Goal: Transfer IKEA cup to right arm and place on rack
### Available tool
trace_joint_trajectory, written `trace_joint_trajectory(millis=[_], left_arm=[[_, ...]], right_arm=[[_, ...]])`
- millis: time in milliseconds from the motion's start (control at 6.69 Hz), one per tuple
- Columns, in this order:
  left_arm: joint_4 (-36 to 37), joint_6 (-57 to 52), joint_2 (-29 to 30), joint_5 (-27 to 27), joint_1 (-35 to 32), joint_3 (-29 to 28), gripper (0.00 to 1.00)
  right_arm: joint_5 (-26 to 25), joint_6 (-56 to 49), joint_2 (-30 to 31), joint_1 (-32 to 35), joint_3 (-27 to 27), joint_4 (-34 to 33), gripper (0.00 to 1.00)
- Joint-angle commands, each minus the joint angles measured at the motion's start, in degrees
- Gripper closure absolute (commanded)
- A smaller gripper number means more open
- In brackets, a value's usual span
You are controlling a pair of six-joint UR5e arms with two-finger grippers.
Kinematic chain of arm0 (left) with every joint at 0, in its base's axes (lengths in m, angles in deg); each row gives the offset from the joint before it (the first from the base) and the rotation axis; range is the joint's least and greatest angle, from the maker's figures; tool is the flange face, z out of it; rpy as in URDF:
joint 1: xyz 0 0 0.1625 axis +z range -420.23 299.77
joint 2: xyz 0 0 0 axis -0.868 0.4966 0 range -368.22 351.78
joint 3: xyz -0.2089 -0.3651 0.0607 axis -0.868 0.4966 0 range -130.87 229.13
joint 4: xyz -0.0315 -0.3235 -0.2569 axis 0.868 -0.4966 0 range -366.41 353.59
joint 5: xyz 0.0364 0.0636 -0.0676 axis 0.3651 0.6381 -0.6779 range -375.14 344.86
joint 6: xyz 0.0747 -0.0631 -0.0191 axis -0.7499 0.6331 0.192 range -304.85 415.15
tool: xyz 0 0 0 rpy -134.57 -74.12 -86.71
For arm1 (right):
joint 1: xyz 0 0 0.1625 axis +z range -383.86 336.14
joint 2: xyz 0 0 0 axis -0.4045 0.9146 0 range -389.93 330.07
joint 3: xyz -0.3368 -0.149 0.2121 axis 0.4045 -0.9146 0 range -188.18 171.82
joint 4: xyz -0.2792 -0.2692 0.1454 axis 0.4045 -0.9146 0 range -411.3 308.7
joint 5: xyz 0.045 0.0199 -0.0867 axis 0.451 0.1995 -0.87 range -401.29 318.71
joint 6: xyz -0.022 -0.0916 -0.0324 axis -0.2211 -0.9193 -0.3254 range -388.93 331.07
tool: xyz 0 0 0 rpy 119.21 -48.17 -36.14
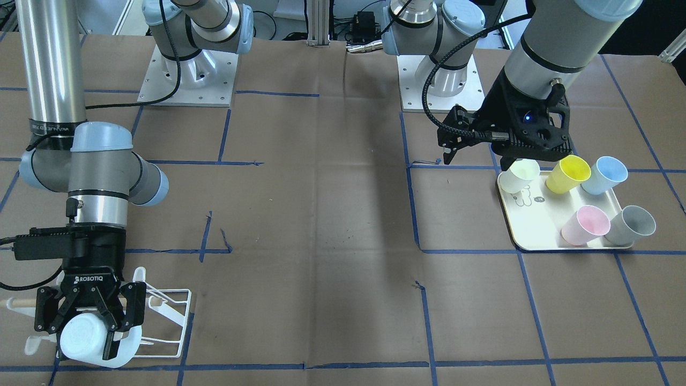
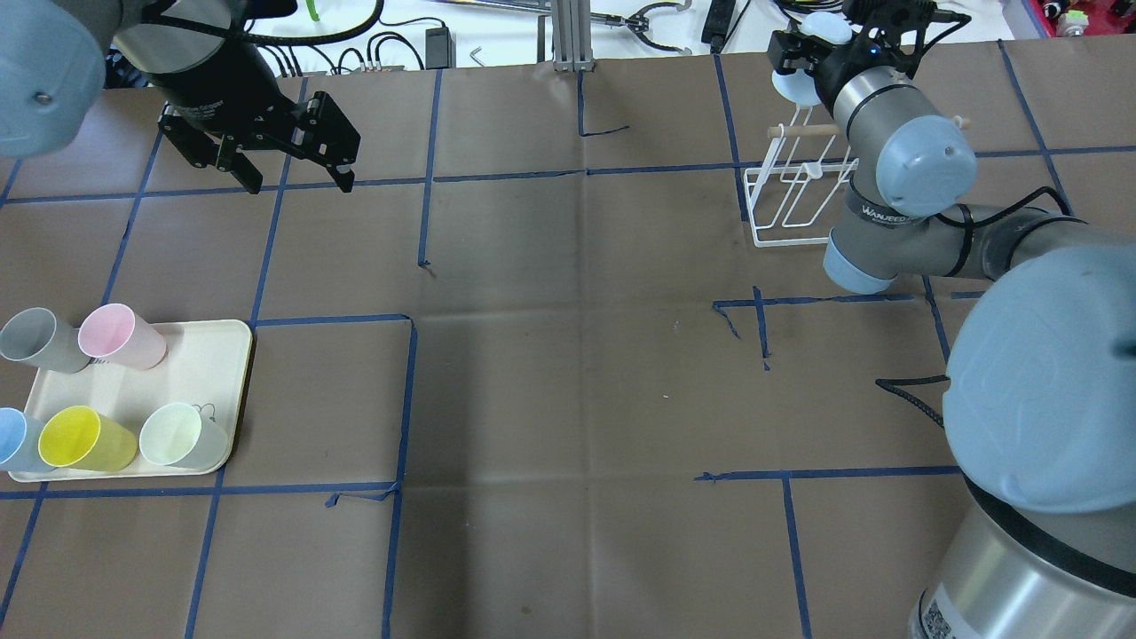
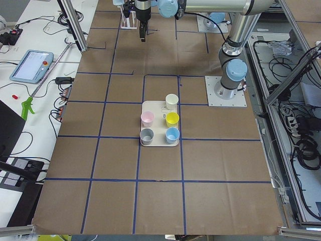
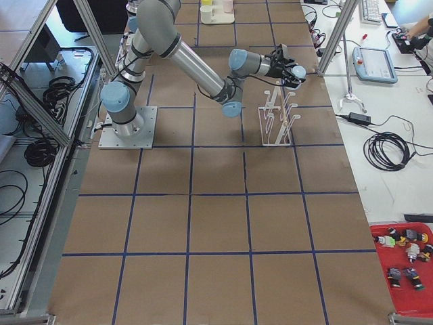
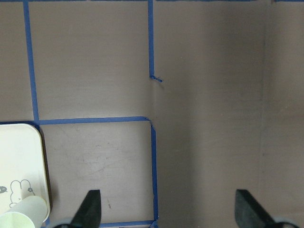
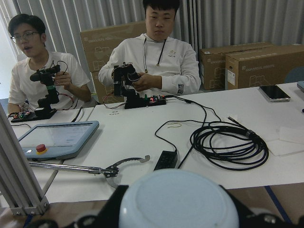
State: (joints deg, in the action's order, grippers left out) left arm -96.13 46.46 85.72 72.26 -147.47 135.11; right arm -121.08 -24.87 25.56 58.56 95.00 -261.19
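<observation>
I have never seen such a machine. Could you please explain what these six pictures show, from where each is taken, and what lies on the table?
These are two robot arms, left and right, bolted to one table covered with brown paper and blue tape. Four pictures come from fixed cameras: one facing the robot, one behind and above it, one at each table end. Two come from cameras on the wrists. The right end effector, a black two-finger claw, is closed on a white cup at the white wire rack. The left end effector is open and empty, above the table near a cream tray. The tray carries a grey cup, pink cup, blue cup, yellow cup and pale green cup.
</observation>
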Motion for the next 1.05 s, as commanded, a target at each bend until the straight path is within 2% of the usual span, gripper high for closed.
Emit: trace_joint_trajectory(millis=[0, 149, 448, 598, 747, 896], left_arm=[[-1.58, -6.05, -3.13, 5.53, 2.67, 3.47, 0.01], [-1.68, -6.43, -5.58, 6.37, 8.44, 6.62, 0.01], [-0.63, -17.53, -11.47, 6.11, 18.65, 16.01, 0.01], [0.77, -20.21, -13.67, 5.94, 22.95, 20.58, 0.01], [3.13, -22.23, -14.83, 5.94, 25.87, 24.2, 0.02], [6.03, -25.21, -15.88, 5.94, 27.46, 27.63, 0.02]], right_arm=[[-0.1, -0.46, -2.23, -0.06, -0.87, -1.05, 0.91], [-0.19, -0.46, -2.32, -0.06, -1.05, -0.97, 0.91], [-0.28, -0.46, -3.02, -0.06, -0.87, -1.14, 0.89], [-0.45, -0.55, -3.02, -0.06, -0.44, -0.97, 0.81], [-0.8, -0.55, -2.93, -0.06, -0.34, -0.97, 0.29], [-3.24, -0.81, -2.93, -0.06, -0.34, -0.45, 0.0]])
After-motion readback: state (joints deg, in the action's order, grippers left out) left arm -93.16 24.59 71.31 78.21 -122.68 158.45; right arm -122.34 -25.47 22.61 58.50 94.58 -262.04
